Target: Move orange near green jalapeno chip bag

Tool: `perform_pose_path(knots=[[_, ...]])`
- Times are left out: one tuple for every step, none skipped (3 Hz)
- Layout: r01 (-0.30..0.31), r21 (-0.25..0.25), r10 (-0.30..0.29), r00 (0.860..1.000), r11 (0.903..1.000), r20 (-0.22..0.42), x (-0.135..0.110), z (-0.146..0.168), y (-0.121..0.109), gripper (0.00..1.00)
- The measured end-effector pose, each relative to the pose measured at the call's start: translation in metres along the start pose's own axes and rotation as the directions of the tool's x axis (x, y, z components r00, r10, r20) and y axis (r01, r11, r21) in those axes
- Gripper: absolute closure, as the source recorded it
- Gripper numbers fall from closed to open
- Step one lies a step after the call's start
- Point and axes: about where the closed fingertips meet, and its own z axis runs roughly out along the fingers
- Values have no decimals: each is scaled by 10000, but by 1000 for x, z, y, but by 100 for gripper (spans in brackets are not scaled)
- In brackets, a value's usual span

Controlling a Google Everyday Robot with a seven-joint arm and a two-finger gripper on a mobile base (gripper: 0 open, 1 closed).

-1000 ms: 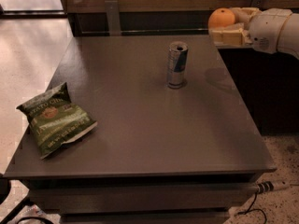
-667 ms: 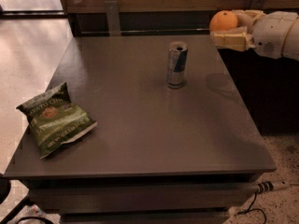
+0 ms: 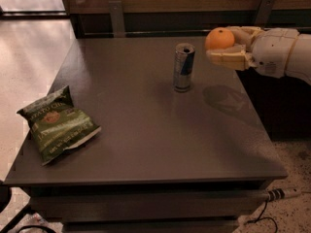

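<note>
My gripper reaches in from the right, above the table's far right part, and is shut on the orange, a small round bright fruit held in the air between its pale fingers. The green jalapeno chip bag lies flat near the table's left front corner, crinkled, with pale lettering and a white bottom edge. The orange is far from the bag, just to the right of the can.
A tall silver-blue drink can stands upright in the middle back of the dark table. A wooden wall with metal brackets runs behind. A cable lies on the floor at the front right.
The gripper with the orange has shifted slightly left, towards the can. The bag and can have not moved.
</note>
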Motion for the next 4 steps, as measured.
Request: perform_pose_path(knots=[[39, -644, -37, 10000, 9979, 20, -3, 7, 33, 100], [-67, -1442, 97, 9997, 9895, 202, -1, 20, 70, 100], [-273, -2446, 391, 9983, 9692, 437, 6, 40, 109, 100], [-474, -3492, 750, 9950, 9358, 659, 14, 63, 143, 100]])
